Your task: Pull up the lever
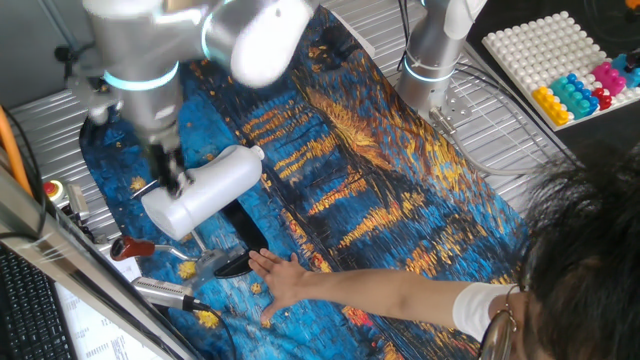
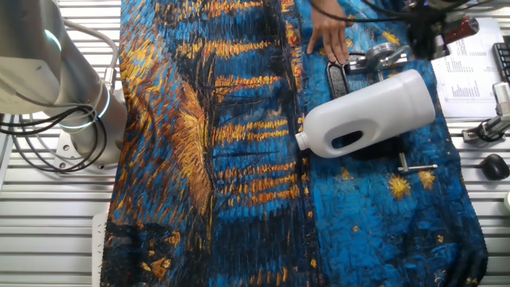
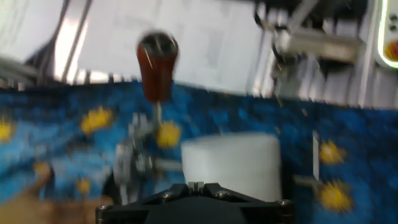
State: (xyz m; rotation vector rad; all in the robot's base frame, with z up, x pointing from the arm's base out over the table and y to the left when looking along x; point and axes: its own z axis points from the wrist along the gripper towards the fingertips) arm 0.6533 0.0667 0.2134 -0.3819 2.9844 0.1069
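Note:
The lever is a slim silver arm (image 1: 196, 256) ending in a dark-red knob (image 1: 131, 247), lying low at the near left of the blue cloth. It also shows in the other fixed view (image 2: 462, 31), and in the blurred hand view as a knob (image 3: 157, 63). A person's hand (image 1: 275, 277) presses on the lever's base (image 1: 232, 264). My gripper (image 1: 172, 180) hangs above and behind the lever, beside the big white plastic bottle (image 1: 205, 190), apart from the knob. In the hand view my fingertips (image 3: 196, 185) look pressed together with nothing between them.
The white bottle (image 2: 368, 116) lies on its side next to the lever. A silver rod with a cable (image 1: 165, 292) lies at the near edge. A red button (image 1: 52, 189) is at the left. A second arm's base (image 1: 430, 68) and a peg board (image 1: 560, 50) stand at the back right.

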